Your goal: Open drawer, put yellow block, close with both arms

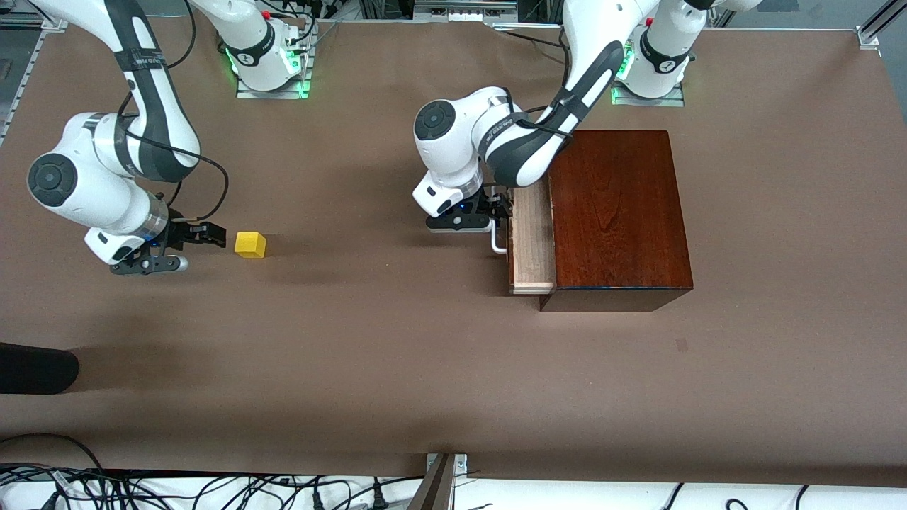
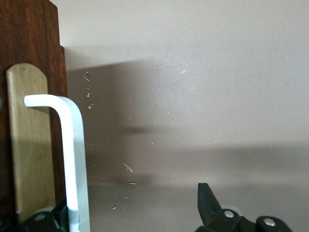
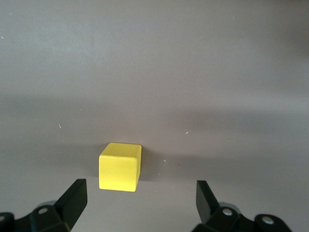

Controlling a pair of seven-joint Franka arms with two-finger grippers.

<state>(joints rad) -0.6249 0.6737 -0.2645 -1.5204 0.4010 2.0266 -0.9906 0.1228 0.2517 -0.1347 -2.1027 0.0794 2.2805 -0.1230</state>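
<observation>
Drawer (image 1: pixel 533 237) only slightly out of its box (image 1: pixel 618 212). Left gripper (image 1: pixel 496 212) spread around white handle (image 2: pixel 72 159), gripping nothing; pull could slip. Right gripper (image 1: pixel 186 244) wide, empty, beside yellow block (image 1: pixel 250 244) on table (image 1: pixel 397 368); off-centre, may nudge it.

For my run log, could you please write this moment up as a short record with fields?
drawer: part way out of the wooden box
handle: white bar on the drawer front, one finger of the left claw apart from it
left claw: open, at the handle
yellow block: on the table, toward the right arm's end
right claw: open, beside the block, not touching it
</observation>
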